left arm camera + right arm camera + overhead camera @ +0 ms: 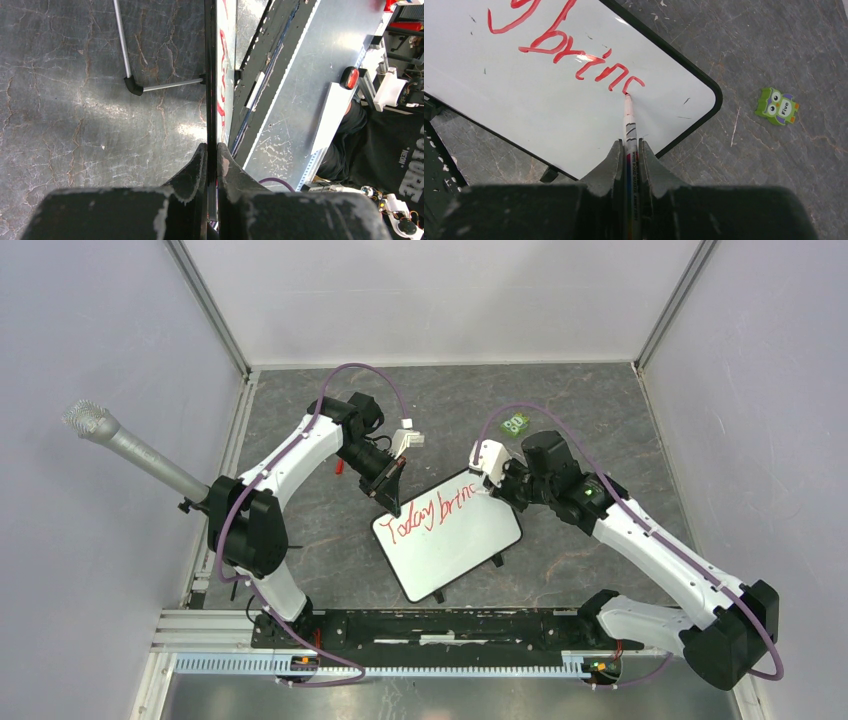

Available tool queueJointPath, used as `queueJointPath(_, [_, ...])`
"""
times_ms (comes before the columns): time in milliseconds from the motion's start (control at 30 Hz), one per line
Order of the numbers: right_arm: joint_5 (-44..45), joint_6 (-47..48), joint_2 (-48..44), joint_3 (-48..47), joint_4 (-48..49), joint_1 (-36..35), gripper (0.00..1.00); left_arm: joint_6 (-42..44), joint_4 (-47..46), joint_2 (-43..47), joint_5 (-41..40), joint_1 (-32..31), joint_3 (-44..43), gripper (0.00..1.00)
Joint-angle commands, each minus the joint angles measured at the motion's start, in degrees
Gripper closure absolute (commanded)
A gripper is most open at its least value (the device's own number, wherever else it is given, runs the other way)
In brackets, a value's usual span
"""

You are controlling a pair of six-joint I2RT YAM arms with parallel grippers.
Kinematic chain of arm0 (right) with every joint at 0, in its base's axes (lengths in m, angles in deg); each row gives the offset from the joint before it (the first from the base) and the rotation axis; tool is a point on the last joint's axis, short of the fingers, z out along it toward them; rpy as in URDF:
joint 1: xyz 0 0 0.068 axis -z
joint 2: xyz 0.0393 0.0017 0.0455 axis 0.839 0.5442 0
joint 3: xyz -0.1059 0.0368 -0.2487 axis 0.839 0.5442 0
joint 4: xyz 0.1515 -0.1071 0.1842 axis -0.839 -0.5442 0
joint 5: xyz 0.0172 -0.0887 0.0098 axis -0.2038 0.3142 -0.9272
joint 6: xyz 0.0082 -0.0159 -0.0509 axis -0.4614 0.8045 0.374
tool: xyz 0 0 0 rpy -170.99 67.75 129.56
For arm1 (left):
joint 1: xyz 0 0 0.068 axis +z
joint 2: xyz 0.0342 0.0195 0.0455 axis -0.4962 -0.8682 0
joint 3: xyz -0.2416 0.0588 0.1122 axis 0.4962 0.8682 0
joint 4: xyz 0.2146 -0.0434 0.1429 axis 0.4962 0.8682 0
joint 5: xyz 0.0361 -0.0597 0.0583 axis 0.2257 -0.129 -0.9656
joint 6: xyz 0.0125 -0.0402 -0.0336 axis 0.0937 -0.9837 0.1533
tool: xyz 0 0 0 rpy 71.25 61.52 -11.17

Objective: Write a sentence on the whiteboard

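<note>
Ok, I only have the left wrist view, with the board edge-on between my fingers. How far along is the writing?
Observer: The sentence reads "Today brin" plus a half-formed letter, in red on the whiteboard.
Operator: Is the pen on the board?
Observer: The marker tip meets the end of that last stroke, and the right gripper is closed on its barrel.
Operator: Anything near the right arm?
Observer: A small green owl figure lies on the table, beyond the board's corner and apart from it.
</note>
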Motion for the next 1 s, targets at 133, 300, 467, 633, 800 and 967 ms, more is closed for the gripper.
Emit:
queueJointPath(133, [5.08, 0.66, 0.49, -3.59, 1.94, 0.16, 1.0, 2.88, -1.2, -0.63, 0.8, -0.39, 0.3, 0.98])
queueJointPath(300, [4.72, 0.65, 1.18, -4.61, 2.45, 0.13, 1.0, 2.9, -1.2, -0.51, 0.8, -0.37, 0.43, 0.97])
queueJointPath(467, [3.9, 0.63, 1.56, -4.76, 2.15, 0.19, 1.0, 2.88, -1.19, -0.54, 0.69, -0.37, 0.41, 0.98])
queueJointPath(633, [3.51, 0.66, 0.88, -2.93, 1.54, 0.15, 1.0, 2.86, -1.2, -0.79, 0.71, -0.36, 0.27, 0.98])
queueJointPath(800, [3.08, 0.48, -0.11, -0.35, 1.17, 0.21, 1.0, 2.81, -1.19, -0.85, 0.71, -0.41, 0.34, 0.98])
queueJointPath(967, [2.47, 0.31, -1.31, 1.85, 0.69, 0.15, 1.0, 2.83, -1.18, -0.79, 0.71, -0.43, 0.32, 0.98])
